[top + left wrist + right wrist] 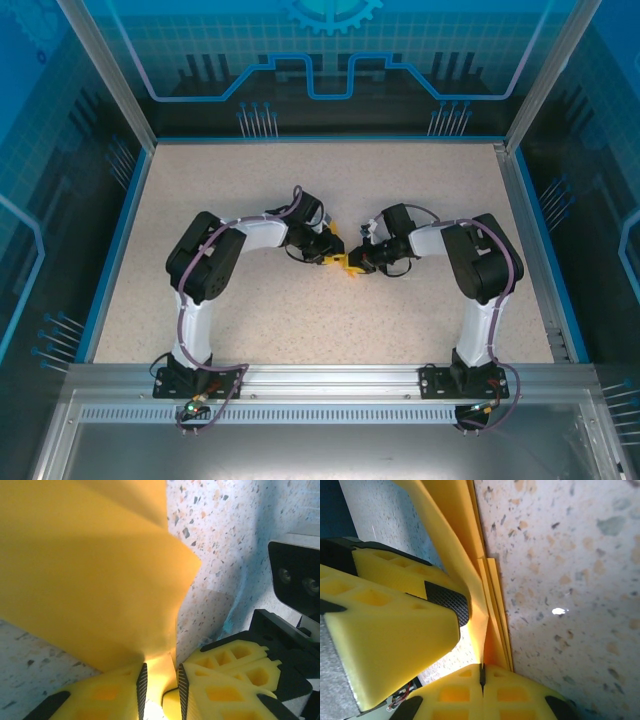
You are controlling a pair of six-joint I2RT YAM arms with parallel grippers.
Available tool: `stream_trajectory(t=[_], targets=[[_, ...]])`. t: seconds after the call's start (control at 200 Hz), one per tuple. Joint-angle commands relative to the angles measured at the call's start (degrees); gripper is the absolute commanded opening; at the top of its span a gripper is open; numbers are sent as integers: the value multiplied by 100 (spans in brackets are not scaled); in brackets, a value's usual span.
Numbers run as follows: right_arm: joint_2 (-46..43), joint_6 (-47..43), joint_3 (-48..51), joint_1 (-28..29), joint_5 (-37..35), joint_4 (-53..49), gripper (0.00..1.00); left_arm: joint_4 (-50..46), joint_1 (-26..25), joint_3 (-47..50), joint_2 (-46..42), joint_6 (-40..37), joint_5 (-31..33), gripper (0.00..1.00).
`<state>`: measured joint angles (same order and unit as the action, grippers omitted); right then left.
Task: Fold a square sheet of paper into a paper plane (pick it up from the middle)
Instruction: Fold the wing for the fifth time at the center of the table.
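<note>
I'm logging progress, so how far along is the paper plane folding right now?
Done: the paper is folded into several stacked layers, seen edge-on by the right wrist camera. In hand: the left claw is still closing on it and the right claw is shut on it, facing each other. Left: it shows no pointed dart with a centre ridge yet, so more folds remain.

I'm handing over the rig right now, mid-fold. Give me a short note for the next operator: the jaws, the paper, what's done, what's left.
Left gripper: jaws still closing on the paper, which fans out from between its pads.
Right gripper: jaws shut on the same paper, from the opposite side.
Paper: between both grippers over the middle of the table; I cannot tell whether it touches the surface.
Done: paper grasped, several layers already folded.
Left: the remaining folds; no pointed plane shape shows yet.
</note>
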<state>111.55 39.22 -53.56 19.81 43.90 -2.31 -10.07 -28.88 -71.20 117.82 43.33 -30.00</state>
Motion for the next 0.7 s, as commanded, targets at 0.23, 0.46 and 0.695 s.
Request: stream_trajectory(t=[0.23,0.46,0.695], targets=[[-772,-286,7,-51,-983,-1079,15,-800,-5,-225,301,-70,442,24],[-1160,-617,-345,481,-1684,-1712,12,-848,-12,-238,301,-55,443,23],[-716,-653,-706,832,-1776,-1841,6,-839,-5,-255,312,-25,443,23]])
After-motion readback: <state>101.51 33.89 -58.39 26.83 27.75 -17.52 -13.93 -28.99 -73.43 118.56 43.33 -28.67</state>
